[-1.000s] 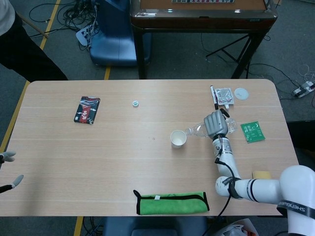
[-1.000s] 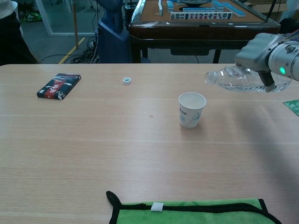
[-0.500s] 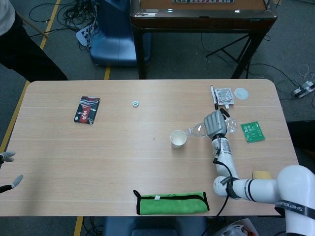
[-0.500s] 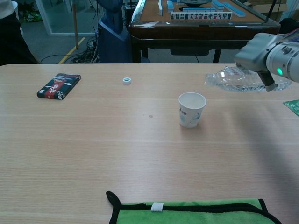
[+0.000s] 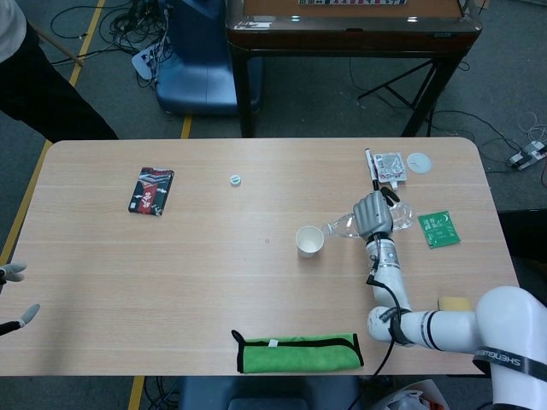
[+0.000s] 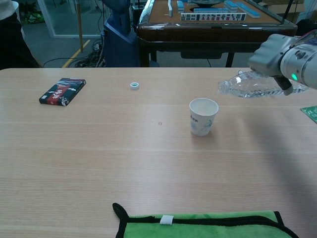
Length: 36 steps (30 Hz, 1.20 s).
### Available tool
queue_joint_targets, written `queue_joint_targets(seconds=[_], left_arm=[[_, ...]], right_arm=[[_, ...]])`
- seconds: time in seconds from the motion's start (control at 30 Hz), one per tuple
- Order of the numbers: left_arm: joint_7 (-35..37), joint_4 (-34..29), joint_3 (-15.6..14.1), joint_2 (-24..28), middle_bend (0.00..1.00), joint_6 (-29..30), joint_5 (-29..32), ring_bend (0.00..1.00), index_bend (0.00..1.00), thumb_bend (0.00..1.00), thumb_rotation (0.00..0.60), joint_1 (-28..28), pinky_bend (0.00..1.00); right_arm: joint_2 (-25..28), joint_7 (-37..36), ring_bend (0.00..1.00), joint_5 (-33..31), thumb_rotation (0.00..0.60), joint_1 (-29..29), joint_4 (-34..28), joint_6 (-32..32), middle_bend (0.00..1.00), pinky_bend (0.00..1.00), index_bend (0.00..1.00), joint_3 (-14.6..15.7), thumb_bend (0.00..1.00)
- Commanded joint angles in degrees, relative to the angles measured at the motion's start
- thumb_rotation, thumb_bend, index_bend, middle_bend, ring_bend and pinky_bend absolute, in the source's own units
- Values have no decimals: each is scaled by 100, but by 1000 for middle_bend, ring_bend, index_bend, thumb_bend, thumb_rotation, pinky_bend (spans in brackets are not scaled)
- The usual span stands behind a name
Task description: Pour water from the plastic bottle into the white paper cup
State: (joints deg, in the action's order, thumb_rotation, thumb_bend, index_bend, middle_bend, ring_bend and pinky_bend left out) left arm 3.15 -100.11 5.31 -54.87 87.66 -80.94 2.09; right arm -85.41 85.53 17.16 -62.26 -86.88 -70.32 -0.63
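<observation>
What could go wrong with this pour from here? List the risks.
1. The plastic bottle, tilted in the right hand, has its mouth beside the white paper cup, not over it; water could hit the table.
2. The cup looks light and stands unheld; a nudge or strong stream might tip it.
3. The bottle looks thin; squeezing may make water gush.

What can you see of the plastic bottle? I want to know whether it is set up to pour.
The plastic bottle is clear, ribbed and uncapped, with some water visible inside. The right hand grips its body from above, holding it in the air, lying nearly level with the neck tipped slightly down to the left. Its mouth sits above and just right of the white paper cup, not over the opening. Nothing else touches it, and no stream of water shows.
</observation>
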Motion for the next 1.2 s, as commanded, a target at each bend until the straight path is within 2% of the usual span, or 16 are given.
queue_joint_targets(seconds=[0.03,1.2], left_arm=[[0,-2,0,0,398,-2,2,362,313,138,600,0,685],[46,-11,17,31,398,4,26,362,312,138,600,-9,685]], right_arm=[[-21,28,456,-23,600,-6,21,0,621,469,611,-15,270],[-116,220,456,-81,600,-48,19,-43,623,471,612,-134,271]])
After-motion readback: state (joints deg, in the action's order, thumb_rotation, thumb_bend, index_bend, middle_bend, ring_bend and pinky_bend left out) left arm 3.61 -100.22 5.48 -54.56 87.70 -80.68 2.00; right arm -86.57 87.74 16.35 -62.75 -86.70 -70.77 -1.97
